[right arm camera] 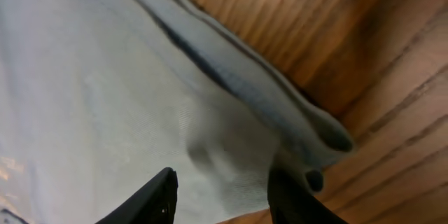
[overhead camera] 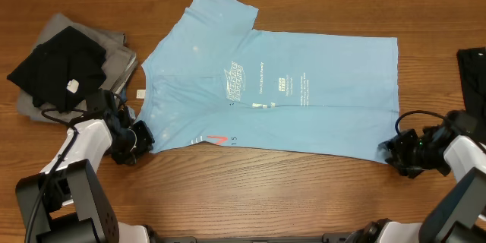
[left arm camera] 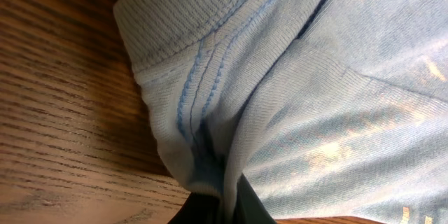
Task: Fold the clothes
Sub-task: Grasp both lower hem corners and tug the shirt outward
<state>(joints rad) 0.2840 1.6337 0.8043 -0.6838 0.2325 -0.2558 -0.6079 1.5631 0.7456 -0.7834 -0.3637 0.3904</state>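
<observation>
The left claw [overhead camera: 143, 138] sits low at the near left corner of the light blue T-shirt [overhead camera: 304, 91] and is closed on the cloth. In the left wrist view gathered cloth is pinched between its dark fingers [left arm camera: 196, 214]. The right claw [overhead camera: 393, 150] is at the near right corner. Its fingers [right arm camera: 152, 197] stand apart, with the hem corner between them, not pinched. The T-shirt lies spread flat in the middle of the wooden tabletop [overhead camera: 304, 190], print upward. Farther away at the left, a pile of black and grey clothes [overhead camera: 68, 68] lies near it.
</observation>
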